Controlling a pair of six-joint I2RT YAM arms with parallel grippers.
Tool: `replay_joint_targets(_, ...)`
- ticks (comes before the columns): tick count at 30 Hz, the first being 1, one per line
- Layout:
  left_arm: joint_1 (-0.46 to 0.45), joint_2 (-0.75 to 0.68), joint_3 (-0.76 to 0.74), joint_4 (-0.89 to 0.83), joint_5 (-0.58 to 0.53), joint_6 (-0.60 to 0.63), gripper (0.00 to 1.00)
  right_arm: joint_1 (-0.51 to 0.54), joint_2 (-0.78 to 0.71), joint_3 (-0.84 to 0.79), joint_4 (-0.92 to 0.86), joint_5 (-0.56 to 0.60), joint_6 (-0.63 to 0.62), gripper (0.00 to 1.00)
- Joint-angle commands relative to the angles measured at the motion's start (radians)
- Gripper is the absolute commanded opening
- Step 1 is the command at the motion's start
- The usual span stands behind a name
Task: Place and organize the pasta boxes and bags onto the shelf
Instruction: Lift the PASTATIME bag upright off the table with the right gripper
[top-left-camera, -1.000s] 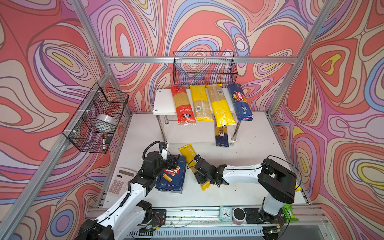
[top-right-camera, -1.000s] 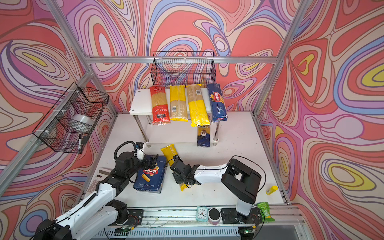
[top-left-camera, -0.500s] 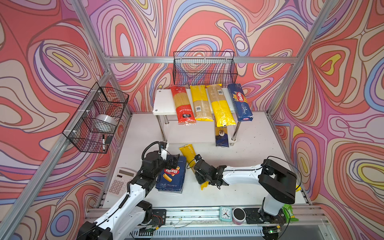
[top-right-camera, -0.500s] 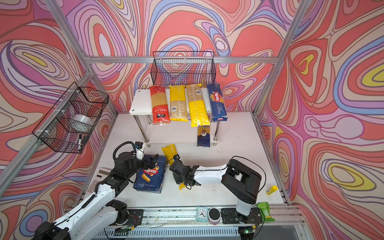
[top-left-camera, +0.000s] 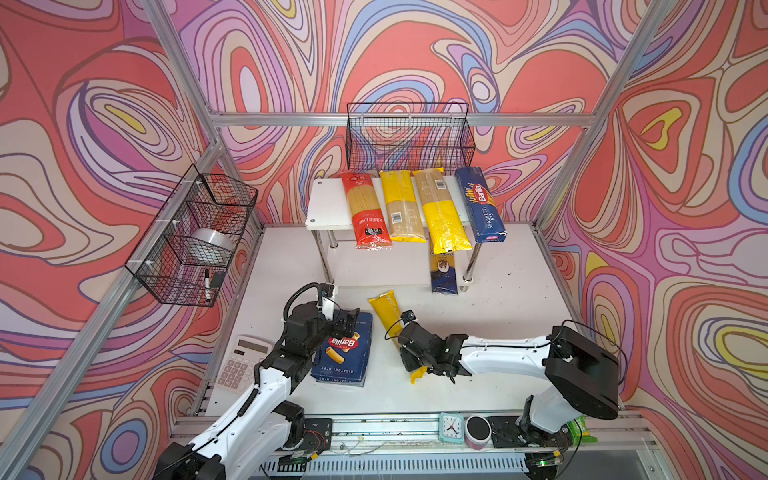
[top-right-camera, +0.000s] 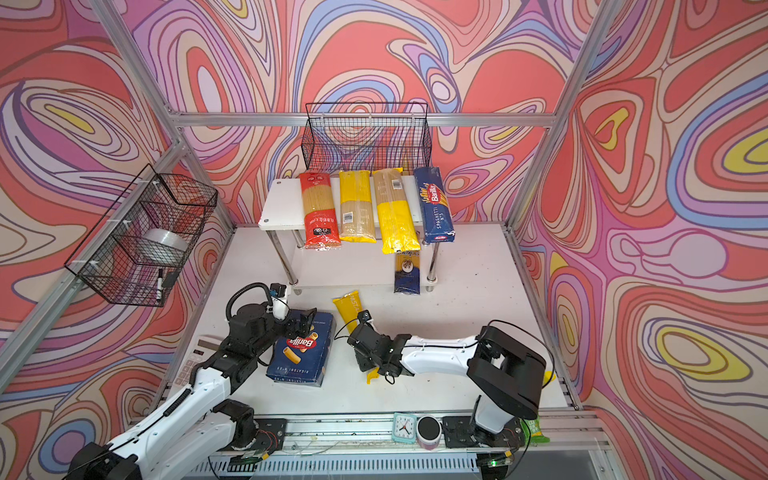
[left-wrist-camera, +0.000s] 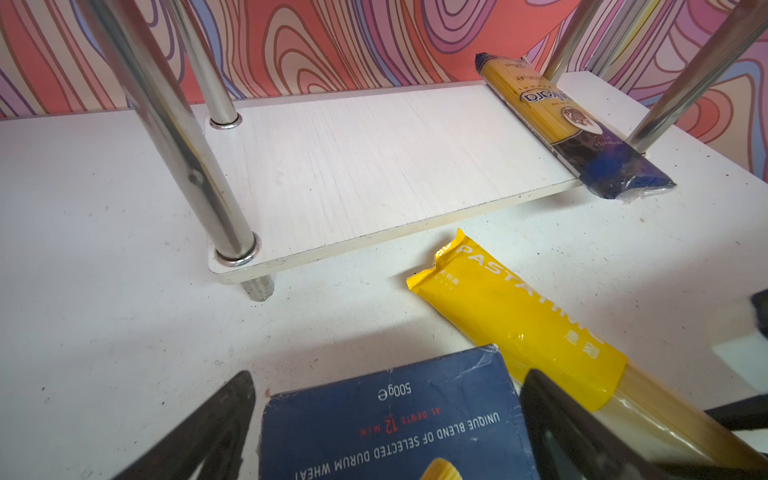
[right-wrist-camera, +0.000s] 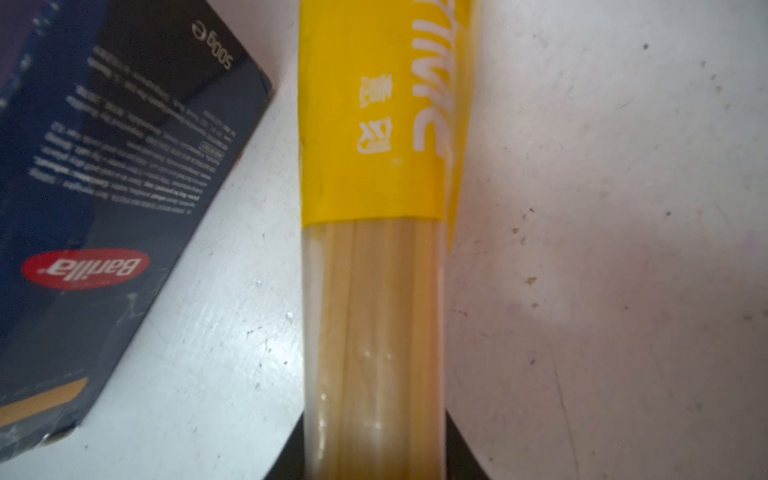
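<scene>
one white bench (top-left-camera: 511, 332) is carrying everything, and its right side, between the shelf (top-left-camera: 328, 205) and the right arm (top-left-camera: 498, 361), is lying open. one shelf is standing at the back on four chrome legs (left-wrist-camera: 176, 137). the left third of its top board (top-right-camera: 278, 208) is showing bare. its lower board (left-wrist-camera: 374, 158) is lying bare but for one bag at the right end.

two wire baskets are hanging on the walls: the back basket (top-left-camera: 409, 137) just above the shelf, the side basket (top-left-camera: 191, 232) left of the bench.

two boxes are showing. the rigatoni box (top-left-camera: 343, 353) is lying flat on the bench in front of the shelf's left legs. the spaghetti box (top-left-camera: 480, 203) is lying at the right end of the top board, jutting past the front edge.

five bags are showing. the red bag (top-left-camera: 365, 216), first yellow bag (top-left-camera: 401, 208) and second yellow bag (top-left-camera: 442, 216) are lying side by side on the top board, all overhanging its front edge. the dark blue bag (top-left-camera: 444, 274) is lying on the lower board, poking past the front edge. the pastatime bag (top-left-camera: 386, 309) is lying on the bench just right of the rigatoni box, a strip of bench between them, its far end near the lower board's edge but apart.

the left gripper (top-left-camera: 347, 321) is sitting at the rigatoni box's far end, jaws spread to either side of it. the right gripper (right-wrist-camera: 374, 453) is pinching the pastatime bag across its clear window.
</scene>
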Motion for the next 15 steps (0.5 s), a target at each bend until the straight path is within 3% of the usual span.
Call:
replay_joint_targets(1, 0.005, 0.000, 0.010, -0.002, 0.013, 0.015, 1.00, 0.006, -0.079, -0.008, 0.031, 0.056, 0.011, 0.00)
replay_joint_targets(15, 0.005, 0.004, 0.012, -0.004, 0.015, 0.015, 1.00, 0.004, -0.164, -0.017, 0.038, 0.088, 0.010, 0.00)
